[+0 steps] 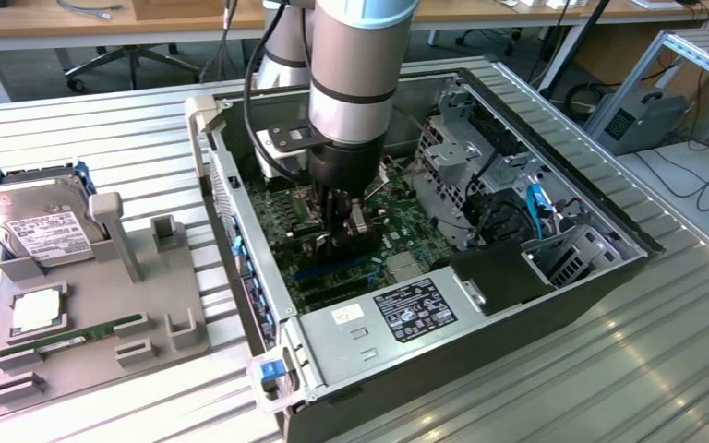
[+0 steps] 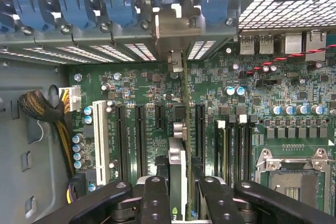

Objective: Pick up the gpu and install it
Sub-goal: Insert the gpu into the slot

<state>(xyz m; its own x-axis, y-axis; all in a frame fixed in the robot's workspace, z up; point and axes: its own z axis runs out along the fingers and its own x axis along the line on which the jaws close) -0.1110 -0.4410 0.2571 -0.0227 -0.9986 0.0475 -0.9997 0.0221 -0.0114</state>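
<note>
**Gripper holds gpu on edge above the motherboard slots**

Gripper [image 2: 177, 203] is down inside the open computer case [image 1: 601, 277], its two black fingers [image 2: 156, 200] clamped on the gpu [image 2: 177, 174], one finger on each flat face. The card stands on edge between them, seen edge-on in the wrist view, with its silver end bracket [image 2: 176, 30] reaching to the rear wall of the case ahead of the gripper.

Case: lying on its side on the slatted metal table [image 1: 84, 138], side panel off, power supply [image 1: 404, 314] near the front corner.

Motherboard [image 2: 294, 103]: directly below the gripper. The long black expansion slots [image 2: 140, 140] run parallel to the held card, on both sides of it. Whether the card's lower edge has entered a slot cannot be told.

Parts tray [image 1: 96, 314]: well apart from the gripper, outside the case, carrying a hard drive [image 1: 41, 226] and a RAM stick [image 1: 71, 340].

Handling judgement: the card looks rigid and moderately light, with weight biased toward the cooler face. It is fragile; the board edge, contacts and fan would not tolerate twisting or side load. The present hold, across the two faces near the upper edge, seems sound, since it keeps the contact edge free. The smooth faces may slip under push-down force.
</note>
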